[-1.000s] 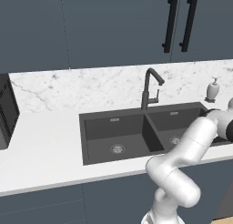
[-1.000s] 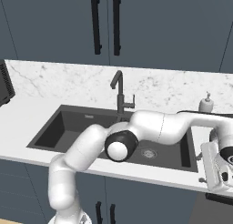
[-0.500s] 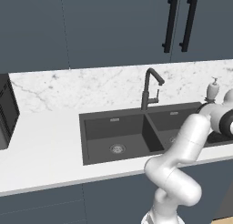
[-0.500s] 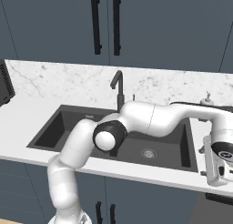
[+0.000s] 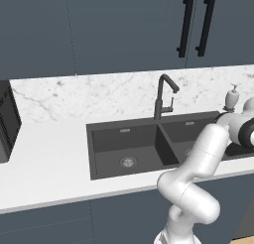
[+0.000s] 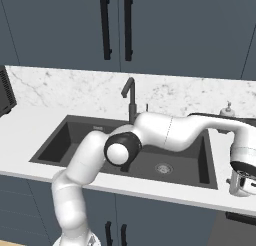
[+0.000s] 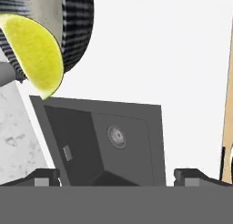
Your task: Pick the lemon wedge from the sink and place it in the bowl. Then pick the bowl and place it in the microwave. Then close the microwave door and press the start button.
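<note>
resting inside the ribbed, glassy grey bowl, the bright yellow lemon wedge sits at the upper left of the hand view, its point hanging over the rim. the two-finger gripper is spread wide with nothing between its dark tips. below it lies the dark grey matte double-basin sink, set in the white counter.

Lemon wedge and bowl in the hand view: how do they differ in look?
The lemon wedge is bright yellow and plain, tapering to a point; the bowl is dark with fine ribbed stripes on a rounded wall. The wedge looks much smaller than the bowl. Both sit together at the view's top left corner, the wedge against the bowl's pale inside, above the sink.
</note>
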You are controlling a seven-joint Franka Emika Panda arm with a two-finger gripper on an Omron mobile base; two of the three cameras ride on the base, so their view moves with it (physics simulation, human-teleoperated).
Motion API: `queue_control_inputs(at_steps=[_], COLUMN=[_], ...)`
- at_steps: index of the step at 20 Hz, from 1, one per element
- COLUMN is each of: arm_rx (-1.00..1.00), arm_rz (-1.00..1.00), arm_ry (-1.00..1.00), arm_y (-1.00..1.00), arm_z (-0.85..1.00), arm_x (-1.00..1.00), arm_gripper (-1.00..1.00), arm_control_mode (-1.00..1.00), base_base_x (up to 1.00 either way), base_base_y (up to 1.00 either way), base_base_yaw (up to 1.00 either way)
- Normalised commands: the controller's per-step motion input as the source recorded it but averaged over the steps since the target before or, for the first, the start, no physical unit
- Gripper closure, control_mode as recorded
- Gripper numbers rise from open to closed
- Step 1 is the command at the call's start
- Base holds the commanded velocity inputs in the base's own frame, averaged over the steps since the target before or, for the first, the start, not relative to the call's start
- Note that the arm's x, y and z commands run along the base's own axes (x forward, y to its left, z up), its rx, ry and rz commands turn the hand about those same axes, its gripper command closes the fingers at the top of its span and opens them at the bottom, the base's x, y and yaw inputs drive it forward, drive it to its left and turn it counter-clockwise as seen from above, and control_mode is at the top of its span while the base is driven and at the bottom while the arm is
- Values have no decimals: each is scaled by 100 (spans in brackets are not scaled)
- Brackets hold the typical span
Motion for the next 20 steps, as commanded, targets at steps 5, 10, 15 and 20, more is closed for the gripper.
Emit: queue_control_inputs(at_steps=[5,10,15,20], arm_rx=[0,0,0,0], arm_rz=[-21,-9,-4,-6], arm_ry=[-10,0,0,0], arm_y=[-23,-2,-1,-3], arm_z=[0,-23,-21,-3], arm_x=[41,40,26,21], arm_gripper=[-100,-100,-100,-100], arm_control_mode=[-100,-100,-100,-100], base_base_x=[0,0,0,0], base_base_y=[0,0,0,0], base_base_yaw=[0,0,0,0])
